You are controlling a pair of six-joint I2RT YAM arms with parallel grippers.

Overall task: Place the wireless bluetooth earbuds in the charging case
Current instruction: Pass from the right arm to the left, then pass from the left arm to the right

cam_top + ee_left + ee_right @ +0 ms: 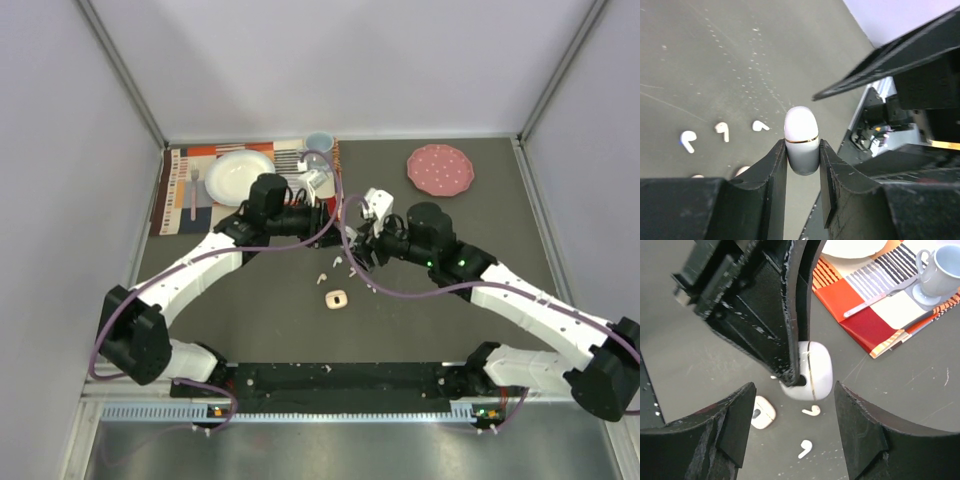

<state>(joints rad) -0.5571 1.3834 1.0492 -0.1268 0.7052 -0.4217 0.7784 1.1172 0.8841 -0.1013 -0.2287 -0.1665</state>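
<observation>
Surface: a dark grey table [250, 320] is enclosed by pale walls. A striped placemat [175, 215] lies at the far left, bearing a white plate [240, 178], a fork [193, 195] and a pale blue cup [319, 143]. A pink plate [440, 168] is set apart at the far right.

Item 1: charging case [801, 130], white, rounded, with a thin gold seam. It is held off the table, pinched on both sides by the left gripper [802, 144], and appears shut along the seam.

Item 2: right gripper [794, 387], jaws spread wide, empty, placed just beside the held case.

Item 3: wireless bluetooth earbuds [722, 131], white with short stems. Three are seen whole from the left wrist, lying loose on the table below the held case, near one another but apart.

Item 4: second case [762, 412], lying on the table near the earbuds, apparently shut with a dark oval spot showing.

Progress: the task is judged to be at an early stage. No earbud is seen seated in either case. The held case would have to be opened, and each earbud picked up and inserted.

Markings: no brand, label or writing can be read on any item.
</observation>
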